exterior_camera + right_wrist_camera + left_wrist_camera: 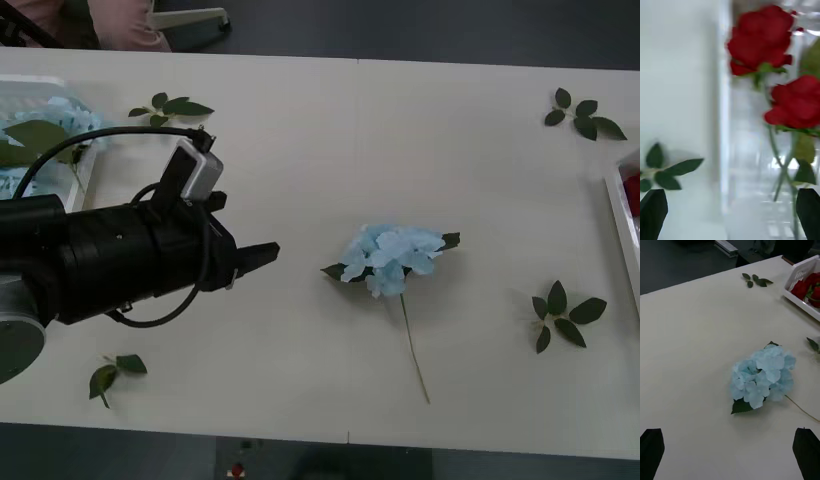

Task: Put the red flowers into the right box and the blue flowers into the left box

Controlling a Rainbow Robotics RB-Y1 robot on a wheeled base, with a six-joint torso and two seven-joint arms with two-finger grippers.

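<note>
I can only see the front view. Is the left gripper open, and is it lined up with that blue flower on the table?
Observer: Yes, the left gripper is open and empty, and the blue flower lies on the table between and ahead of its fingers.
Operator: What's in the right box? I only see its edge.
Observer: Red flowers already lie inside the right box.
Operator: Where's the right gripper?
Observer: The right gripper is open, holding nothing, hovering by that box's rim with a leaf sprig on the table beside it.
</note>
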